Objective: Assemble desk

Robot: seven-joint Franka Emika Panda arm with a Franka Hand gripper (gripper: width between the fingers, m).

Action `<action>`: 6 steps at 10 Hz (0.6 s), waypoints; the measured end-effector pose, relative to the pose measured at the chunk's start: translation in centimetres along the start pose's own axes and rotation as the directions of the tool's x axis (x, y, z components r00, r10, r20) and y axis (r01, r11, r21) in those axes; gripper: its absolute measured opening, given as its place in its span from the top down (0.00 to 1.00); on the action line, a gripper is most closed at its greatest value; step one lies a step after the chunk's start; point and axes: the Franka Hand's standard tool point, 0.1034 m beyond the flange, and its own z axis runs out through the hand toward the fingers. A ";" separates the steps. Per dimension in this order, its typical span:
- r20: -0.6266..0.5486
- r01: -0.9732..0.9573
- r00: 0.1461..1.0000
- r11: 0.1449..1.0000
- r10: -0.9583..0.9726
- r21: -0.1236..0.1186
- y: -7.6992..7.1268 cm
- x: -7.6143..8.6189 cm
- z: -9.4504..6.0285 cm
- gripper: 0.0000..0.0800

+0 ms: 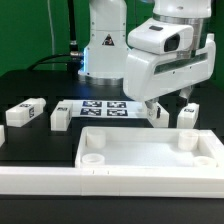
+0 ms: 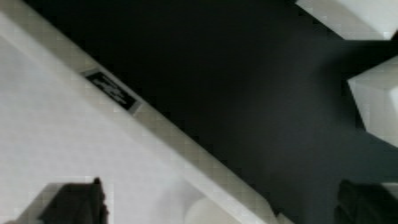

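The white tray-like tabletop [image 1: 150,152] lies at the front of the table, with round sockets in its corners. Two tagged legs [image 1: 26,111] [image 1: 60,116] lie at the exterior view's left. Two more [image 1: 158,117] [image 1: 187,115] stand behind the tabletop's back rim at the right. My gripper [image 1: 166,103] hangs open and empty just above those two legs. In the wrist view the gripper [image 2: 222,205] has its dark fingers [image 2: 71,200] spread wide over the tabletop's rim [image 2: 71,130] and a corner socket. Two white legs [image 2: 356,20] [image 2: 377,100] show beyond it.
The marker board [image 1: 105,106] lies flat at the back centre before the arm's base. A long white border bar [image 1: 40,178] runs along the front left, next to the tabletop. Another white block [image 1: 5,133] sits at the left edge. The table top is black.
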 end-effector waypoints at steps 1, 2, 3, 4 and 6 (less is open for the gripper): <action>-0.001 -0.084 0.996 0.996 0.084 0.004 -0.1 0.1 0.0 0.19; -0.002 -0.156 0.988 0.988 0.156 0.010 -0.2 0.1 0.0 0.19; 0.001 -0.253 0.968 0.967 0.253 0.012 -0.5 0.0 0.1 0.19; 0.003 -0.389 0.921 0.921 0.389 0.020 -1.1 0.2 0.0 0.19; 0.021 -0.604 0.797 0.796 0.604 0.043 -2.7 0.6 0.1 0.19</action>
